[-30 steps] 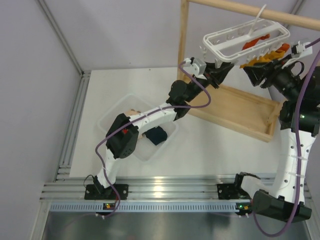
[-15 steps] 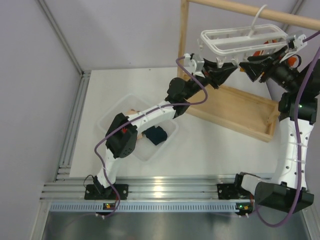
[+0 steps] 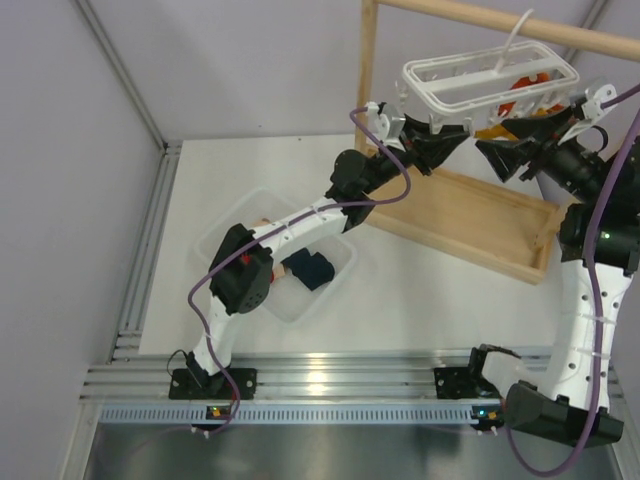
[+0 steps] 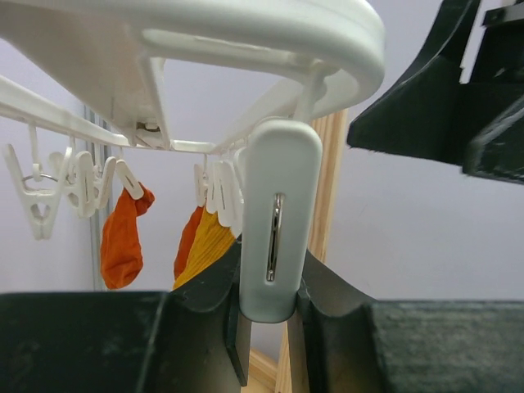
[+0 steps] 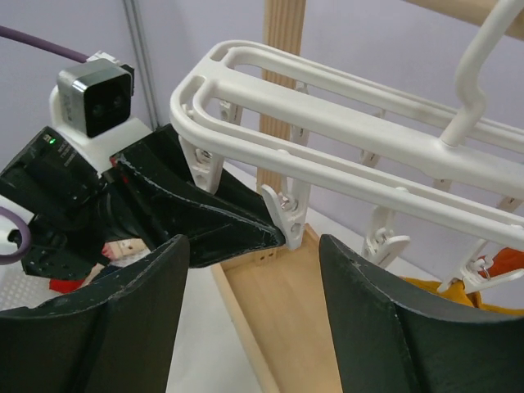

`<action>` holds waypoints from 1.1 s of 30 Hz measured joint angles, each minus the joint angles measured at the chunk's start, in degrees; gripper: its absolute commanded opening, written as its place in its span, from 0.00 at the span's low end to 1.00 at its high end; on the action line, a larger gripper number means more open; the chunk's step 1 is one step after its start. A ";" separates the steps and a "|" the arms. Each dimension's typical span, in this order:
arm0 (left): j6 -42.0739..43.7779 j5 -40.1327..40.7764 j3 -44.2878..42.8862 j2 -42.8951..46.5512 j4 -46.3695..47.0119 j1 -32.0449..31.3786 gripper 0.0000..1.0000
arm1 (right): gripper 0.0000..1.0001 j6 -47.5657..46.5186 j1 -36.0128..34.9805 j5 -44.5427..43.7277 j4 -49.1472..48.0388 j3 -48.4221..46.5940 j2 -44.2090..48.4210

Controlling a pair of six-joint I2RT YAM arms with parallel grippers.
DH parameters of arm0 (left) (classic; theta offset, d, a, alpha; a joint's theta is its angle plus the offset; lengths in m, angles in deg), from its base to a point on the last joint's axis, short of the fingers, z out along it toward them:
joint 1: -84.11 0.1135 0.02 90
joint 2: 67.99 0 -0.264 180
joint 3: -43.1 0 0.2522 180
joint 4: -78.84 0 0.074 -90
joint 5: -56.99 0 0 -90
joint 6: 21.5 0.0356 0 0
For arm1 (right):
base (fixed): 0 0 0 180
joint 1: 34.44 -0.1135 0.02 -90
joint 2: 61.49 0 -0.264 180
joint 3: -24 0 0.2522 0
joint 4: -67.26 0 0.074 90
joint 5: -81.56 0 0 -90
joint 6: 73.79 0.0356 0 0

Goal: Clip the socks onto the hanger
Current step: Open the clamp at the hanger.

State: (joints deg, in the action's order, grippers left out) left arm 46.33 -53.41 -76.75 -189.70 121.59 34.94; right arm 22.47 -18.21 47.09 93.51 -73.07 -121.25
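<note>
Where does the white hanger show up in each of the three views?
Top external: hanger upper right, hooked over the wooden rack.
Left wrist: hanger across the top, its clip pinched in the left tool.
Right wrist: hanger from upper left to right edge.
Shared landmark: the wooden rack's upright post.

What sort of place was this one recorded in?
Most likely a lab robot cell, not a home: a white table edged with aluminium rails, plain wall panels, and a wooden rack with a white hanger staged as a laundry prop.
</note>
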 measured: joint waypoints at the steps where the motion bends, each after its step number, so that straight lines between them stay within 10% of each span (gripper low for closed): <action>1: 0.00 -0.28 0.00 0.00 -0.07 0.07 0.01 | 0.64 -0.46 0.00 0.02 0.22 0.00 0.66; 33: -0.63 -8.24 -3.82 -2.10 -1.77 1.66 0.00 | 0.54 4.59 -8.48 -5.29 -18.99 7.87 -5.01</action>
State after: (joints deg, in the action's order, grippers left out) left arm 45.70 -61.65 -80.57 -191.80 119.82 36.60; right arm 27.06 -26.69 41.80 74.52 -65.20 -126.26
